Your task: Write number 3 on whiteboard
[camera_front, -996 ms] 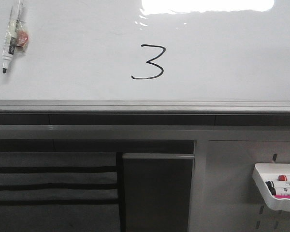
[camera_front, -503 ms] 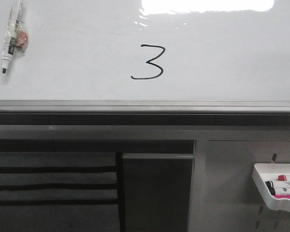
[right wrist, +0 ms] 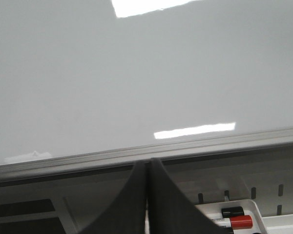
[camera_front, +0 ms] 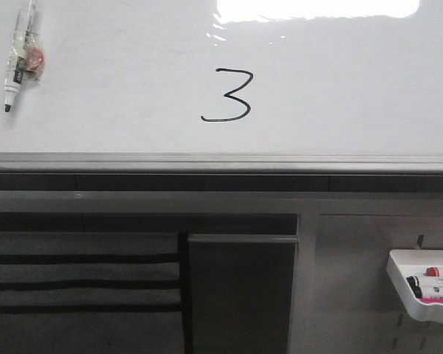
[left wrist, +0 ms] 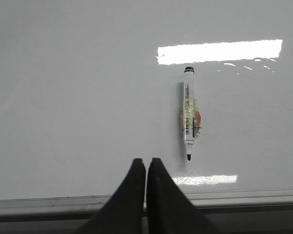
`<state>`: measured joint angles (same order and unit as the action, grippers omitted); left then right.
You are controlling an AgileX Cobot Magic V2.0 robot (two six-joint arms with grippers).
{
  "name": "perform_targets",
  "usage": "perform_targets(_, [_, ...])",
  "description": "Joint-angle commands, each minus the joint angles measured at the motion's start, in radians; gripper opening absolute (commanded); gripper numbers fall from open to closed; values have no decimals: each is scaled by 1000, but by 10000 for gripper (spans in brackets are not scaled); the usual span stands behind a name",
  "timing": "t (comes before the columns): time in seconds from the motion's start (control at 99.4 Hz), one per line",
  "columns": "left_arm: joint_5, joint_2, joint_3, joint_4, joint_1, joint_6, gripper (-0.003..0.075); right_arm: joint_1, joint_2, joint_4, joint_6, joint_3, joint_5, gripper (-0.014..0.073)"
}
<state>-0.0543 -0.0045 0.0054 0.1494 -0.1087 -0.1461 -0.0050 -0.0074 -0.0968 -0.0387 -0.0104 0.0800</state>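
Observation:
A thin black number 3 (camera_front: 227, 94) stands on the glossy whiteboard (camera_front: 340, 88), near its middle in the front view. A white marker (camera_front: 18, 57) with a black tip lies on the board at the far left; it also shows in the left wrist view (left wrist: 189, 114). My left gripper (left wrist: 146, 162) is shut and empty, its tips over the board's near edge, a little apart from the marker's tip. My right gripper (right wrist: 146, 163) is shut and empty, over the board's grey rim (right wrist: 185, 146). Neither gripper shows in the front view.
A grey metal rim (camera_front: 221, 161) runs along the board's near edge. Below it, a small white tray (camera_front: 422, 287) with markers hangs on a slotted panel at the right; it also shows in the right wrist view (right wrist: 254, 214). A dark panel (camera_front: 240, 291) sits below centre.

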Motion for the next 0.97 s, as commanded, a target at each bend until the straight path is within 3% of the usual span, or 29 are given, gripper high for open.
perform_targets(0.0, [-81,-27,7,8,-8,14,-20,18,-18,-3,-1,-25,-91,-69])
perform_targets(0.151, [-81,-27,7,8,-8,14,-20,49,-18,-3,-1,-25,-93,-69])
perform_targets(0.362, [-81,-27,7,8,-8,14,-20,-14,-18,-3,-1,-25,-95,-69])
perform_targets(0.956, [-81,-27,7,8,-8,14,-20,-16,-18,-3,-1,-25,-95,-69])
